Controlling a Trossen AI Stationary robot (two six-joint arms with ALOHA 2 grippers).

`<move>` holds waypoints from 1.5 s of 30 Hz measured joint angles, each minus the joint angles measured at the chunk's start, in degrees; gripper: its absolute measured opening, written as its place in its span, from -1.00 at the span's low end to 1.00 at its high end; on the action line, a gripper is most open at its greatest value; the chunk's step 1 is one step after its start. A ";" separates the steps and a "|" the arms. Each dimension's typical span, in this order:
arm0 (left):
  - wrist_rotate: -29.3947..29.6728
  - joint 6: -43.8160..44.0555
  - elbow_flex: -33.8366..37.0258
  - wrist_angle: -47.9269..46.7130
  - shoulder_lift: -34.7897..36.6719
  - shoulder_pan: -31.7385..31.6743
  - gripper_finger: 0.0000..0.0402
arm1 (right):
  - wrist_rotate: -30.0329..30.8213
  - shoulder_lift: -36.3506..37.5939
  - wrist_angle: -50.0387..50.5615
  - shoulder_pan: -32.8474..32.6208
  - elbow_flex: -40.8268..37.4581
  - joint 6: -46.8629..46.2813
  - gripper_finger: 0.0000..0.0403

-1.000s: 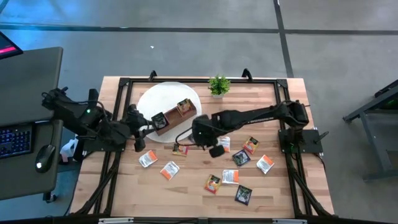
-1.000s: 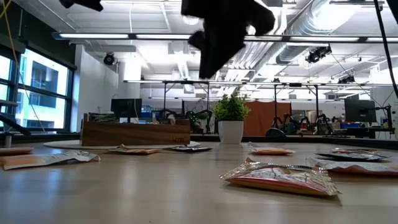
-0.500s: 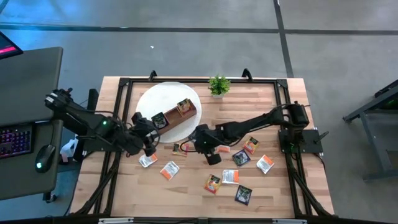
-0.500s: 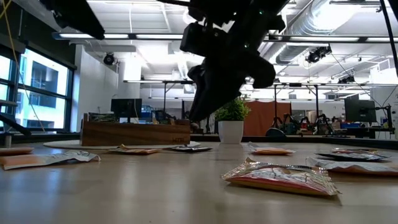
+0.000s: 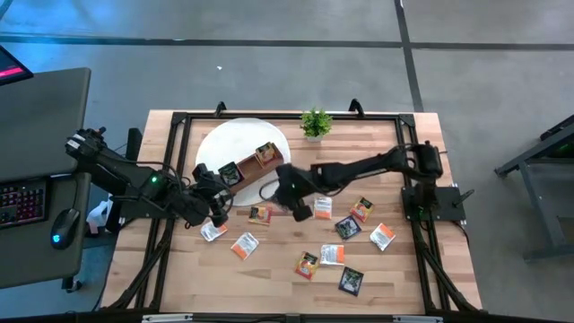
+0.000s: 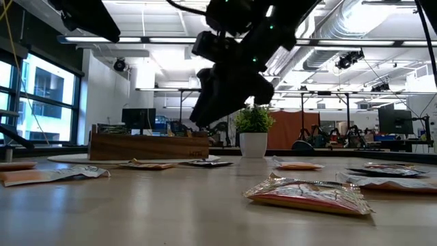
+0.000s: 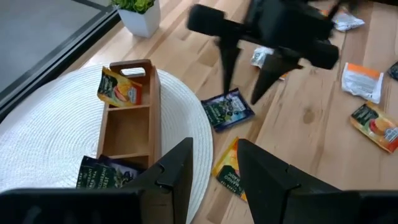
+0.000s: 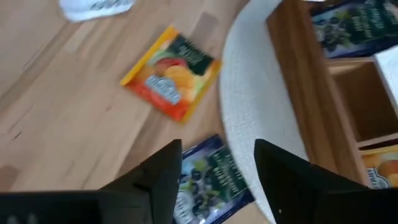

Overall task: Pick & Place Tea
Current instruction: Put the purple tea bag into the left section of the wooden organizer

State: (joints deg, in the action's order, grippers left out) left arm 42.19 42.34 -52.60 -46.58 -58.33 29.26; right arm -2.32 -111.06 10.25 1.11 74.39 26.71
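Observation:
Tea sachets lie scattered on the wooden table (image 5: 386, 135). A dark navy sachet (image 8: 208, 183) lies flat by the round white mat (image 5: 220, 144), under my right gripper (image 8: 217, 149), which hovers open above it, clear of it. An orange sachet (image 5: 260, 213) lies beside it, below my open left gripper (image 7: 214, 146). The wooden compartment box (image 5: 253, 170) stands on the mat. It holds a dark sachet (image 5: 230, 172) in one compartment and an orange one (image 5: 265, 154) in another.
A small potted plant (image 5: 315, 123) stands at the far edge. More sachets lie to the right and near side, among them a white one (image 5: 322, 208), an orange one (image 5: 361, 209) and a dark one (image 5: 351, 280). The two grippers are close together beside the box.
My right gripper has come down from high above the table and shifted toward the table's left, nearer the box. My left gripper has moved a little toward the table's right, toward the orange sachet.

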 joint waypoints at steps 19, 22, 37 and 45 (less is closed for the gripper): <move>-0.74 -0.04 -0.02 0.05 0.02 0.00 -0.38 | 0.28 -10.72 -2.66 6.40 0.33 -1.42 -0.07; -0.87 -0.04 -0.02 0.00 0.02 0.02 -0.38 | -0.10 -10.71 -0.16 6.40 0.35 -2.86 -0.23; -0.86 -0.04 -0.04 -0.05 0.02 0.02 -0.38 | -8.14 -10.15 8.89 3.11 0.11 -7.93 -0.89; -1.14 -0.03 -0.09 -0.26 0.02 0.02 -0.38 | -5.91 -7.51 6.88 -0.19 -0.04 -6.74 -0.77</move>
State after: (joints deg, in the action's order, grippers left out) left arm 41.06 42.31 -52.69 -46.84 -58.30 29.28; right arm -8.24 -118.57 17.13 0.92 74.35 19.97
